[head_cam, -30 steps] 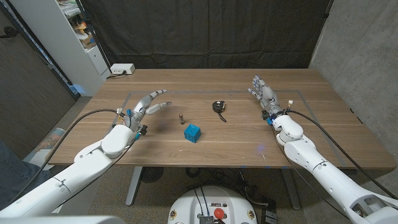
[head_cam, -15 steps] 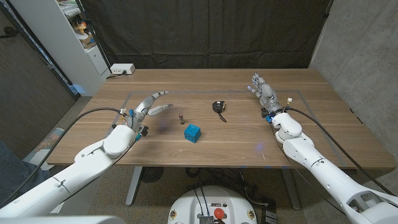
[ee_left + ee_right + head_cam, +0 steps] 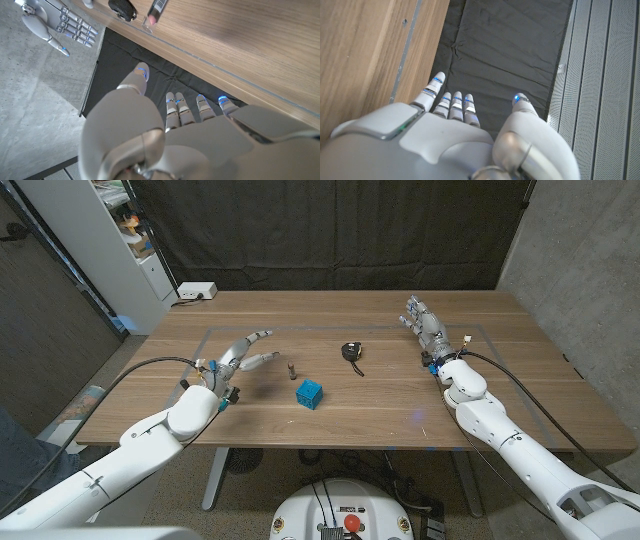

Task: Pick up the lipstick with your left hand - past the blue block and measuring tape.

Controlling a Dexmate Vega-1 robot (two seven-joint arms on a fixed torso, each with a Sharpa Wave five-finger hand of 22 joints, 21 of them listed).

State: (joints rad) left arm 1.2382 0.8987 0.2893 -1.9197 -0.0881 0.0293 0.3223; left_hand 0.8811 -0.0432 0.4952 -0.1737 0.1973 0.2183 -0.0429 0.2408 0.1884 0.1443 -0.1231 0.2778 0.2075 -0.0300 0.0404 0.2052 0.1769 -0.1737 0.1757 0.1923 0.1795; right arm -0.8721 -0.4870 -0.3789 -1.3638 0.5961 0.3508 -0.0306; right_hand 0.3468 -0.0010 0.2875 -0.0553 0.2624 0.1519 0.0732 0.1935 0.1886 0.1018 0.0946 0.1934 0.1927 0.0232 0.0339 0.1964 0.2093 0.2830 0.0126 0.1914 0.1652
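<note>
The long brown wooden table [image 3: 330,395] carries everything here, with a faint pale rectangle outlined on its top. From the seven o'clock corner the white left arm [image 3: 130,442] reaches in, and from five o'clock the white right arm [image 3: 520,450] does the same, each trailing a black cable.

The left hand [image 3: 232,358] sits at about nine o'clock from the table's middle, fingers spread apart and pointing toward three o'clock, holding nothing; its fingertips are near the lipstick but not touching it. The left wrist view agrees, showing the fingers [image 3: 176,107] splayed with open air between them. The right hand [image 3: 424,326] is out at two o'clock, well apart from the objects, fingers extended and separated, also empty; its own wrist view shows the same loose spread [image 3: 451,105].

The small bright blue cube-shaped block [image 3: 309,393] stands near the table's centre. At one o'clock from it, a little apart, lies the small black measuring tape [image 3: 350,352] with a short strap trailing toward the near edge. The small dark lipstick tube [image 3: 292,368] is at eleven o'clock from the block, just beside it, between the block and the left hand; in the left wrist view its pink tip [image 3: 151,19] shows, lying close to the tape
</note>
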